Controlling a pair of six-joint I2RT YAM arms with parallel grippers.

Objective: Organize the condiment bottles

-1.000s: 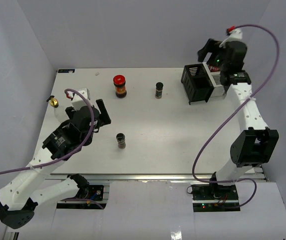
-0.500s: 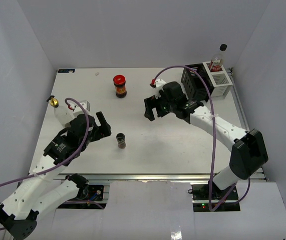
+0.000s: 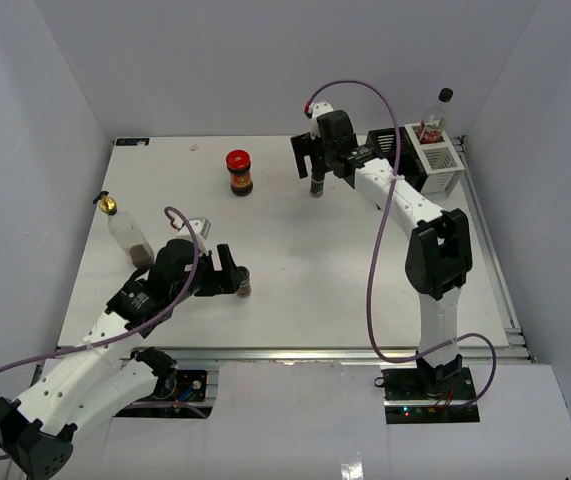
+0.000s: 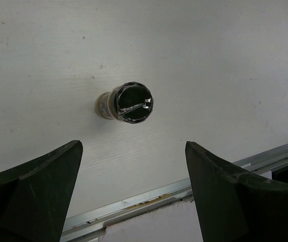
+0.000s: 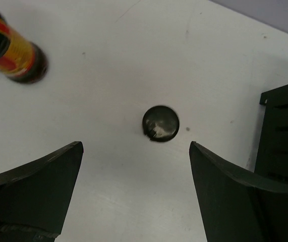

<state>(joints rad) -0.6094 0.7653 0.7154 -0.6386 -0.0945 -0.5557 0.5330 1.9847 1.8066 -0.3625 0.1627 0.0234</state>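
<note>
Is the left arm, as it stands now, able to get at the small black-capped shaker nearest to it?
Probably yes. The left gripper is open and the shaker stands upright just ahead, centred between its two fingers. Nothing stands between them.

Far shaker [image 5: 160,123], right wrist view: bare table [image 5: 108,30] all round; red-lidded jar [image 5: 10,53] at ten o'clock; black rack [image 5: 285,136] at three o'clock; both apart.
</note>
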